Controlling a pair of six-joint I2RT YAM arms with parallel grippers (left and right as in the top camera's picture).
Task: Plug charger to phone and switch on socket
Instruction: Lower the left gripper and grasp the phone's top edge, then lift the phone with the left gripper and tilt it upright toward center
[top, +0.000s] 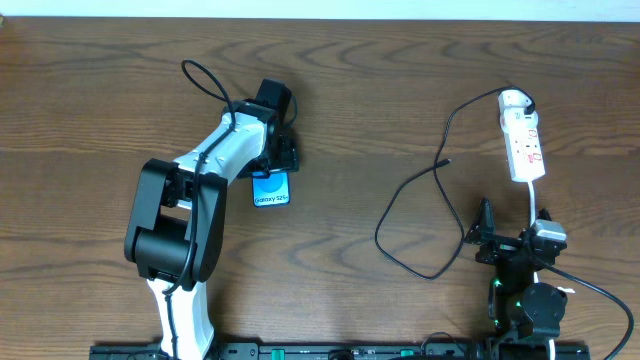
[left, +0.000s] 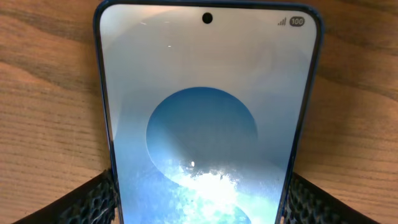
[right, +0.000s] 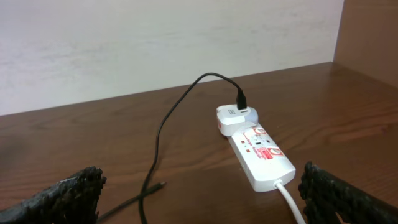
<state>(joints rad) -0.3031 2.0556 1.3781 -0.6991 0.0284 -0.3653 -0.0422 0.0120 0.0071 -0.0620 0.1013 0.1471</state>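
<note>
The phone (top: 271, 189) lies on the wooden table at centre left, its blue-cyan screen up, and it fills the left wrist view (left: 205, 124). My left gripper (top: 279, 152) is over its far end with a finger pressed on each long edge, shut on it. The white socket (top: 524, 140) lies at the far right with a white adapter in its far end; it also shows in the right wrist view (right: 264, 155). The black charger (top: 400, 190) runs from the adapter and loops on the table; its plug tip (right: 163, 184) lies free. My right gripper (top: 500, 238) is open and empty, near the socket's cord end.
The socket's white cord (top: 533, 200) runs toward my right arm and shows in the right wrist view (right: 292, 202). A pale wall (right: 155, 43) stands behind the table's far edge. Bare wood lies between the phone and the charger loop.
</note>
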